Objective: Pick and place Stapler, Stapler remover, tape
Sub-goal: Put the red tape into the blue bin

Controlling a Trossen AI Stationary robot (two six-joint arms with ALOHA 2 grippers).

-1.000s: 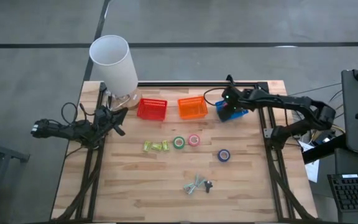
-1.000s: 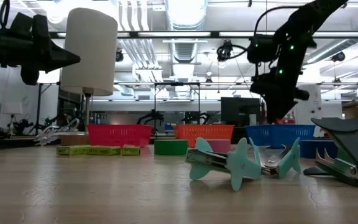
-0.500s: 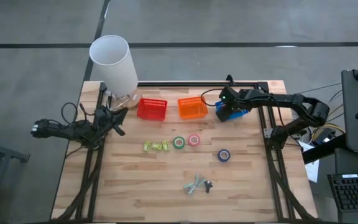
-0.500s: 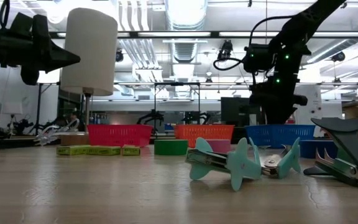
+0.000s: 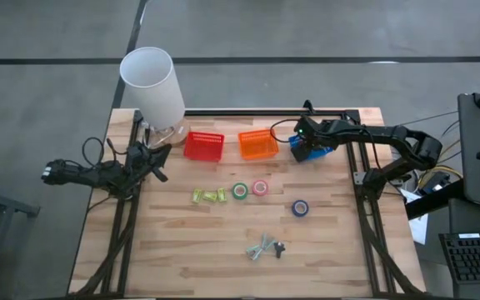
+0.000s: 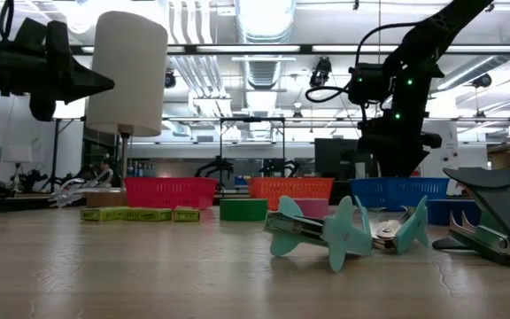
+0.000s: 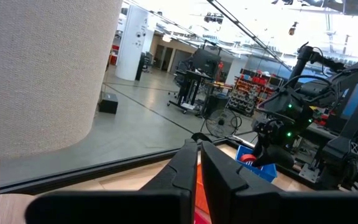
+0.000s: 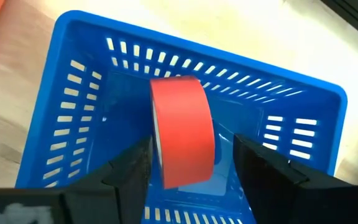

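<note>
While the right gripper (image 8: 188, 163) is hanging over the blue basket (image 8: 79, 87), its fingers are standing spread on either side of the red tape roll (image 8: 182, 130) inside — not visibly pinching it. Since a second ago the arm has lowered toward that basket. The left gripper (image 7: 199, 163) is waiting pressed together, far from it.

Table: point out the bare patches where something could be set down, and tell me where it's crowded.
Free: the near left corner of the table, left of the removers; the near right corner, beyond the blue tape. Crowded: the far edge, with lamp, red basket, orange basket and blue basket under the right end effector; also the middle row of staples, green tape, pink tape.
</note>
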